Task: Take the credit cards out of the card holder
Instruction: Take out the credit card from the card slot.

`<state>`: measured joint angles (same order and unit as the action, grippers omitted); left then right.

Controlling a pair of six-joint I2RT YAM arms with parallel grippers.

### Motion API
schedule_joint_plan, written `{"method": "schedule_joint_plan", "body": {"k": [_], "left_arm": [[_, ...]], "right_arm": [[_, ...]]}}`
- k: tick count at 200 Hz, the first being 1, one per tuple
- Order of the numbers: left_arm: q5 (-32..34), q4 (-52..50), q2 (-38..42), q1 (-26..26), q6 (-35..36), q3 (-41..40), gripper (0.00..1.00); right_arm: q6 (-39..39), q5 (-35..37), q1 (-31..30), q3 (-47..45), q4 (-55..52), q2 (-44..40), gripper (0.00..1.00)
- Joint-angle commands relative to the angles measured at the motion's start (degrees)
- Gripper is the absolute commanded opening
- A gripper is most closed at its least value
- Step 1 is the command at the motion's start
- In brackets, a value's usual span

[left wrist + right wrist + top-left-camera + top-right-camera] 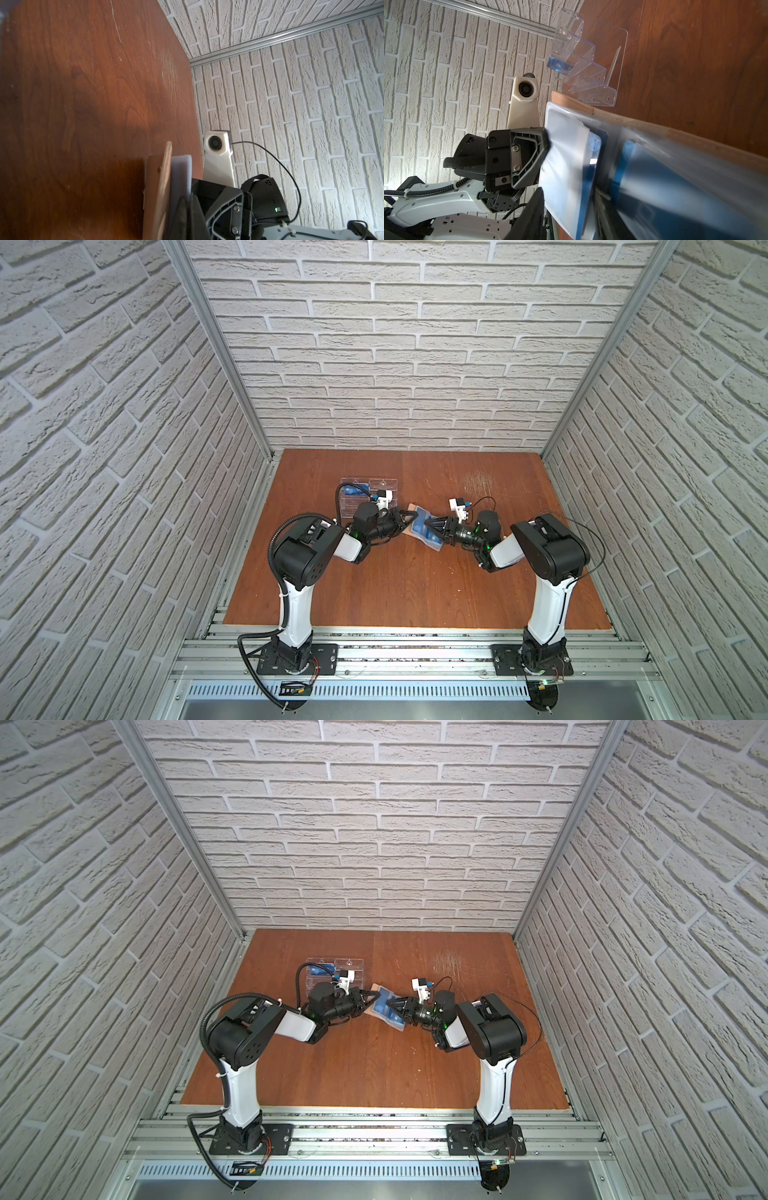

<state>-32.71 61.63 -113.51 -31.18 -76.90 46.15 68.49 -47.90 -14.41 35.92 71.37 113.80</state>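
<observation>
my left claw (406, 519) clamps the card holder (571, 101) by its edge, bracing it open; opposite it my right claw (430, 526) sits over the blue cards (654, 176), part open, not clamped.

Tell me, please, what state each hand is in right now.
Left hand: closed on the card holder.
Right hand: at the card holder; part open.

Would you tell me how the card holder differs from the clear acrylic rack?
The card holder is tan leather with plastic sleeves; the acrylic rack is clear and stepped. The card holder is gripped by the left gripper; the rack stands free on the table. Each holds at least one of the credit cards.
</observation>
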Motion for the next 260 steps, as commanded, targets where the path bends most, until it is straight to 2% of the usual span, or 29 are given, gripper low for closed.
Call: {"method": "schedule_joint_plan", "body": {"k": [1, 76, 115, 167, 260], "left_arm": [[-4.05, -1.04, -1.09, -1.43, 1.35, 1.61, 0.03], [-3.64, -0.86, -2.14, -1.34, 1.86, 0.16, 0.05], [-3.59, 0.25, -2.63, -1.42, 1.41, -0.45, 0.06], [-3.16, 1.22, -2.94, -2.21, 0.64, -0.34, 0.17], [-1.22, 3.16, -2.60, 0.00, -1.96, -2.90, 0.21]], "right_arm": [[-1.38, -5.71, -2.11, 0.20, 9.31, -3.69, 0.40], [-1.61, -2.91, -2.04, 1.41, 9.30, -5.95, 0.39], [-1.33, -2.65, -2.11, 1.96, 9.32, -4.12, 0.39], [-1.30, -1.95, -2.11, 2.59, 9.31, -1.99, 0.36], [-2.15, -1.41, -2.20, 2.71, 9.15, 2.74, 0.32]]}}
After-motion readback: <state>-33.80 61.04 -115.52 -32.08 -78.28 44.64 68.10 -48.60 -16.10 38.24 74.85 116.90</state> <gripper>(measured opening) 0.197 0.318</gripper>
